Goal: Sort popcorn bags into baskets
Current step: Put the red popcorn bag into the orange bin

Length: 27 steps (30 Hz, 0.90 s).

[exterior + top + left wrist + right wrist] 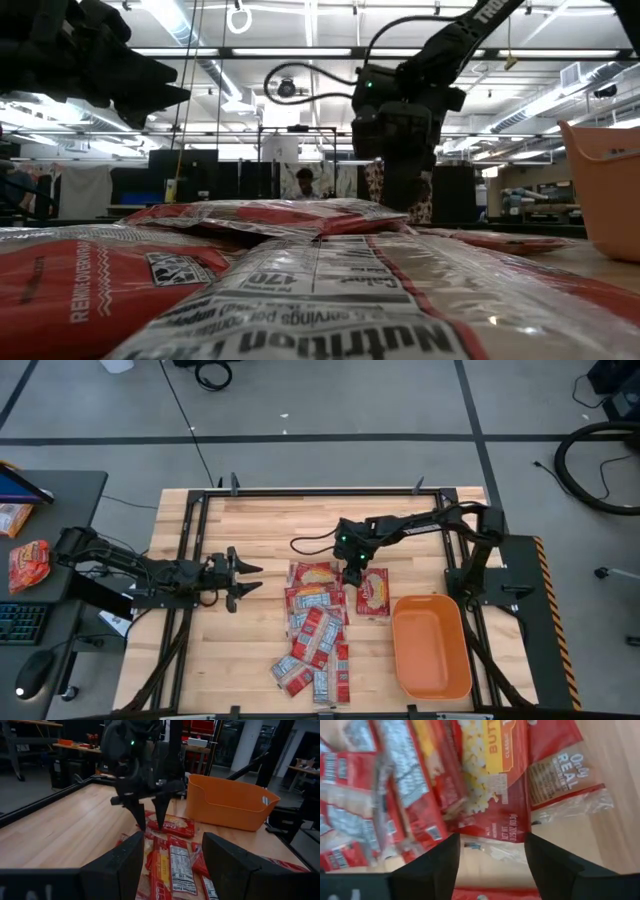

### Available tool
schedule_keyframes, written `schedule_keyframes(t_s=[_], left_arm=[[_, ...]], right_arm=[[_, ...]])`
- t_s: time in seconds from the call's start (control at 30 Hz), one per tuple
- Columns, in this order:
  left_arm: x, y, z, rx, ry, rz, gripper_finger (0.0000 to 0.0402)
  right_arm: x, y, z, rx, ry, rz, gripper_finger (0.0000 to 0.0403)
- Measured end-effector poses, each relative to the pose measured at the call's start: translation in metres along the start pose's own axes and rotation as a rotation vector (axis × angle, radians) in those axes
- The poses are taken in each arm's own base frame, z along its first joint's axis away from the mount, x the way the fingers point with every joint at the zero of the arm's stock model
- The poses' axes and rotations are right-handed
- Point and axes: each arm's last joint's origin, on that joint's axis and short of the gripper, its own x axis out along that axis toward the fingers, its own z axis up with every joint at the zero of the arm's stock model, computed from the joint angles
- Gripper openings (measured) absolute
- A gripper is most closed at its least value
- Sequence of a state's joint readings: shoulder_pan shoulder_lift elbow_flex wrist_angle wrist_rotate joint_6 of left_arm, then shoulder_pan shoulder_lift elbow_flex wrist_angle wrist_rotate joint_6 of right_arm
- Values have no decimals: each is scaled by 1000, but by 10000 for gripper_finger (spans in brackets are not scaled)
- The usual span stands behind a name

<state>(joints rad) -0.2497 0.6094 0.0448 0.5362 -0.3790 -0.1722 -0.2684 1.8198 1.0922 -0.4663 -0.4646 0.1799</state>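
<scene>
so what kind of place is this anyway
Probably a robotics lab or workshop: a wooden table in a black metal frame on a grey floor with taped lines, ceiling strip lights, and workbenches with equipment behind.

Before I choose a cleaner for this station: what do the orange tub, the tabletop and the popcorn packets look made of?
The orange tub looks like moulded plastic: uniform colour, smooth rounded corners. The tabletop appears to be wood: visible plank seams and grain, matte. The popcorn packets seem to be paper bags in clear glossy film: glare and transparent sealed edges.
</scene>
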Motion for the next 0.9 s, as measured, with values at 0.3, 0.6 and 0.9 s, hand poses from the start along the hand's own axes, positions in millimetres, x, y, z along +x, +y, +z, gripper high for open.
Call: schedule_keyframes(t_s=[0.3, 0.6, 0.9], left_arm=[[0, 0, 0, 1, 0, 0, 206], [0, 0, 0, 7, -1, 0, 206], [0, 0, 0, 7, 0, 0, 206]], right_arm=[[5, -6, 5, 24, 37, -1, 211], [-14, -11, 10, 32, 23, -64, 210], [3, -11, 8, 1, 33, -10, 210]])
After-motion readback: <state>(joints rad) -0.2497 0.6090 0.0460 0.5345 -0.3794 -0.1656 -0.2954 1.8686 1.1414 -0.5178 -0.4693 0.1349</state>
